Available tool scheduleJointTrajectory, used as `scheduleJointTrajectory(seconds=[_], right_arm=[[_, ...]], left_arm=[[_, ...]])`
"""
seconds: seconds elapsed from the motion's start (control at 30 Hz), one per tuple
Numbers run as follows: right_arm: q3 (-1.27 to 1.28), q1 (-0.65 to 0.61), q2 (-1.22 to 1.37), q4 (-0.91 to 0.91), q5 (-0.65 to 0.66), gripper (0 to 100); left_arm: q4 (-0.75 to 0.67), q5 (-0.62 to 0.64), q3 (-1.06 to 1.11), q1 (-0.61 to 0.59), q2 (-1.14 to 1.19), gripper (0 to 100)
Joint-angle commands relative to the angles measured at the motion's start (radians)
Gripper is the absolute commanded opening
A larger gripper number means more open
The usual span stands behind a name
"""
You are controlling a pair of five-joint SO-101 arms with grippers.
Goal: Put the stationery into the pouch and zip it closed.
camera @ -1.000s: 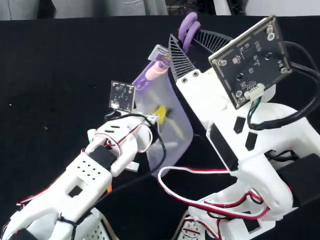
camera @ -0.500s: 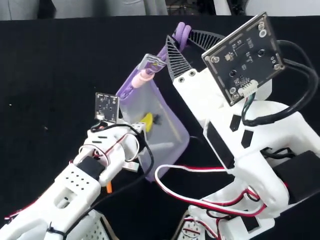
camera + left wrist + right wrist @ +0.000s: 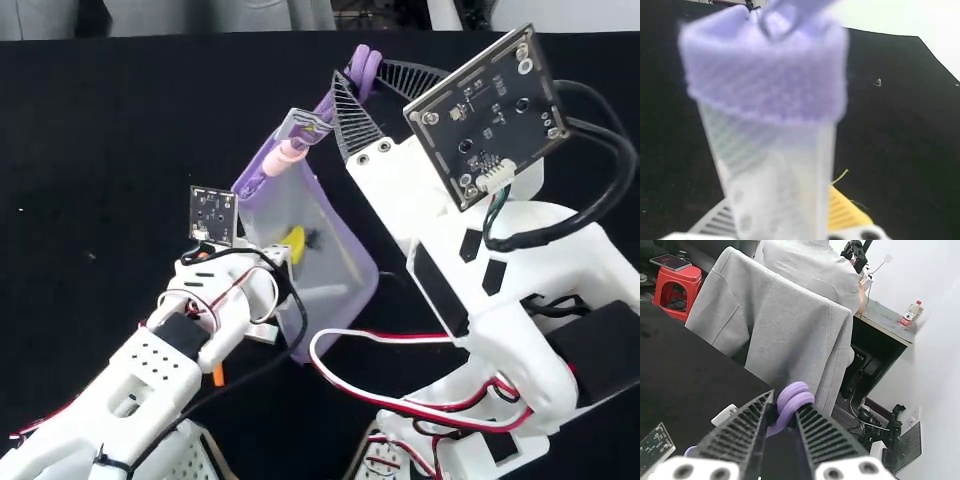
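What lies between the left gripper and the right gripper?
The pouch spans that gap in the high view. The right gripper pinches its purple loop, and the left gripper holds its side.

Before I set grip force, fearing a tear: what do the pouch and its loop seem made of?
The pouch: translucent soft plastic, likely; a yellow item shows through, and purple woven-looking trim edges it. The loop: smooth matte purple, perhaps rubber or cord.

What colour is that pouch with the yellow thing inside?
The pouch is see-through with lilac purple edging; the high view shows it best.
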Motion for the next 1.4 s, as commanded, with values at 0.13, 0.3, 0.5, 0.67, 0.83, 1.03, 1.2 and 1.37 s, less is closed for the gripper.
scheduleJointTrajectory(seconds=[0.13, 0.3, 0.5, 0.67, 0.83, 1.03, 1.2, 1.37], right_arm=[[-0.008, 0.018, -0.033, -0.003, 0.003, 1.1], [-0.008, 0.018, -0.033, -0.003, 0.003, 1.1], [-0.012, 0.018, -0.033, 0.005, 0.0, 1.1], [-0.015, 0.018, -0.033, 0.009, 0.003, 1.1], [-0.015, 0.018, -0.033, 0.009, 0.003, 1.1], [-0.015, 0.018, -0.033, 0.009, 0.003, 1.1], [-0.015, 0.018, -0.033, 0.009, 0.003, 1.1], [-0.015, 0.018, -0.033, 0.009, 0.003, 1.1]], left_arm=[[0.029, 0.002, 0.173, -0.031, 0.037, 3], [0.029, 0.002, 0.173, -0.031, 0.037, 3], [0.029, 0.002, 0.173, -0.031, 0.037, 3], [0.029, 0.002, 0.173, -0.031, 0.037, 3], [0.029, 0.002, 0.173, -0.031, 0.037, 3], [0.029, 0.002, 0.173, -0.031, 0.037, 3], [0.029, 0.002, 0.173, -0.031, 0.037, 3], [0.029, 0.002, 0.173, -0.031, 0.037, 3]])
